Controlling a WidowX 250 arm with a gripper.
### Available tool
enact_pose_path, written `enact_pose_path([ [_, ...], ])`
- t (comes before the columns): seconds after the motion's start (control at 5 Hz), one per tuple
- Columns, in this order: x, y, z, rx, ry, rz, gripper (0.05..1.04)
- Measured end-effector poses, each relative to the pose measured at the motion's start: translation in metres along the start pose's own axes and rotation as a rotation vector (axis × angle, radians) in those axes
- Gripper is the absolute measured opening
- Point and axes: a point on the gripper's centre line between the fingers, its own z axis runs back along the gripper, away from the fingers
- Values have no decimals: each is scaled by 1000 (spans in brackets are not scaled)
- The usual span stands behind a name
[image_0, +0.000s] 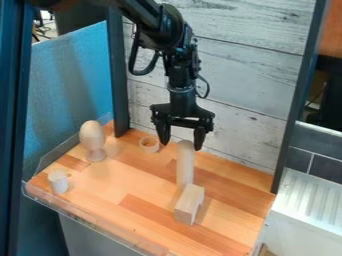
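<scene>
- Wooden counter (127, 180): toward its back, a pale wooden rod (186, 167), just behind a notched block (188, 205).
- End effector (181, 144) hangs wide open near the rod's top, gripping nothing.
- Leftward: wooden ring (149, 145), egg-shaped wooden piece (92, 136), small whitish cylinder (59, 183).

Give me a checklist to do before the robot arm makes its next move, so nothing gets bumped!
1. Is the end effector open? Ok: its two fingers are apart.
2. Is the long wooden stick really between the fingers? Cannot tell: its top shows between them from here, but it might be nearer or farther.
3. Is the stick apart from the wooden block? Cannot tell: they look very close.
4. Is the wooden egg shape upright? Ok.
5. Is the ring away from the stick? Ok: there is a gap.
</scene>
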Motion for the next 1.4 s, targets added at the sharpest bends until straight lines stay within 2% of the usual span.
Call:
enact_pose_path([
  [0.2,-8,-1,-13,-9,50,9,1001],
  [0.6,25,15,25,-128,39,129,999],
  [0.8,39,25,21,-140,68,176,1000],
  [1.0,54,42,-3,-89,79,203,999],
  [1.2,60,57,-26,-23,48,160,999],
  [1.4,64,72,-35,38,1,152,999],
])
